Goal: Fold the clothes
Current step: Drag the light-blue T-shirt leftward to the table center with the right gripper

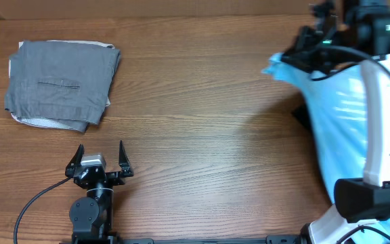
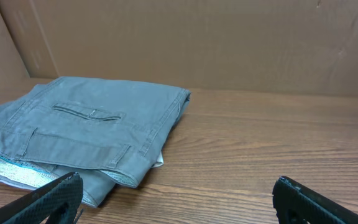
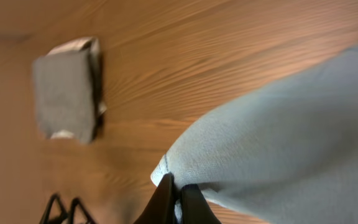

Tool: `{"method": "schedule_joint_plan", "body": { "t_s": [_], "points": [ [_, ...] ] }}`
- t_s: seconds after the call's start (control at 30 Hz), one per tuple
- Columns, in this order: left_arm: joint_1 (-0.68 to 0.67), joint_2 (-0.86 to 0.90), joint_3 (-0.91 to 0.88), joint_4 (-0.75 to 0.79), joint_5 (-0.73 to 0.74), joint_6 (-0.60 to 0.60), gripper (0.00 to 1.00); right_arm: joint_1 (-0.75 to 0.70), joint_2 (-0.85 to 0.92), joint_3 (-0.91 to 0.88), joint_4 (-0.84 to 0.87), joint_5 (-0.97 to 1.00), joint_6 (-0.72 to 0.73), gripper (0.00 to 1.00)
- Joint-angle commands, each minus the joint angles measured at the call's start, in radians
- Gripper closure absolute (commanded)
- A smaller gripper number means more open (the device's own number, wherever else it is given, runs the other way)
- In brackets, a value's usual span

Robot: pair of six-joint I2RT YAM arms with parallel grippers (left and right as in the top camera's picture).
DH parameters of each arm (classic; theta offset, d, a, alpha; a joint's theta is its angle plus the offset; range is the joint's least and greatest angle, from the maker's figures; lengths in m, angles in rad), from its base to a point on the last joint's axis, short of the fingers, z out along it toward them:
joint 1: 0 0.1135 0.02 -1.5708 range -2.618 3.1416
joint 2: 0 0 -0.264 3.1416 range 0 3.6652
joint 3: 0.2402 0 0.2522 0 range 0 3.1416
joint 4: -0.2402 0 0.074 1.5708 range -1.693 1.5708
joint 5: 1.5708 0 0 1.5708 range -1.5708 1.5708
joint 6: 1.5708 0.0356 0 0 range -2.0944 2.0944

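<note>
The light blue T-shirt [image 1: 340, 115] hangs at the table's right side, held up by one corner; a blurred white print shows. My right gripper [image 1: 286, 57] is shut on that corner, high over the far right of the table. In the right wrist view the fingers [image 3: 178, 190] pinch the shirt's hemmed edge [image 3: 278, 143]. My left gripper [image 1: 100, 157] is open and empty near the front left edge; its two fingers [image 2: 176, 196] sit wide apart above bare wood.
A folded pile of grey trousers [image 1: 61, 85] lies at the back left, also in the left wrist view [image 2: 86, 127] and small in the right wrist view [image 3: 64, 93]. A brown cardboard wall [image 2: 229, 37] stands behind the table.
</note>
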Motion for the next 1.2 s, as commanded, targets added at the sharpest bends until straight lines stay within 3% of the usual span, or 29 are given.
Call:
{"method": "schedule_joint_plan", "body": {
  "t_s": [0.0, 0.23, 0.43, 0.6, 0.77, 0.93, 1.03, 1.17],
  "points": [
    [-0.006, -0.009, -0.004, 0.003, -0.012, -0.021, 0.0, 0.143, -0.026, -0.013, 0.064, -0.004, 0.078, 0.96],
    [-0.006, -0.009, -0.004, 0.003, -0.012, -0.021, 0.0, 0.401, -0.022, -0.181, 0.243, 0.053, 0.137, 0.93],
    [-0.006, -0.009, -0.004, 0.003, -0.012, -0.021, 0.0, 0.565, -0.022, -0.408, 0.496, 0.053, 0.241, 0.93],
    [-0.006, -0.009, -0.004, 0.003, -0.012, -0.021, 0.0, 0.647, -0.022, -0.531, 0.706, 0.032, 0.283, 0.93],
    [-0.006, -0.009, -0.004, 0.003, -0.012, -0.021, 0.0, 0.661, -0.022, -0.536, 0.968, -0.143, 0.284, 0.94],
    [-0.006, -0.009, -0.004, 0.003, -0.012, -0.021, 0.0, 0.641, -0.022, -0.536, 1.223, -0.175, 0.275, 0.94],
    [-0.006, -0.009, -0.004, 0.003, -0.012, -0.021, 0.0, 0.639, -0.022, -0.536, 1.204, -0.075, 0.273, 0.94],
    [-0.006, -0.009, -0.004, 0.003, -0.012, -0.021, 0.0, 0.641, -0.022, -0.537, 0.908, 0.084, 0.276, 0.94]
  ]
}}
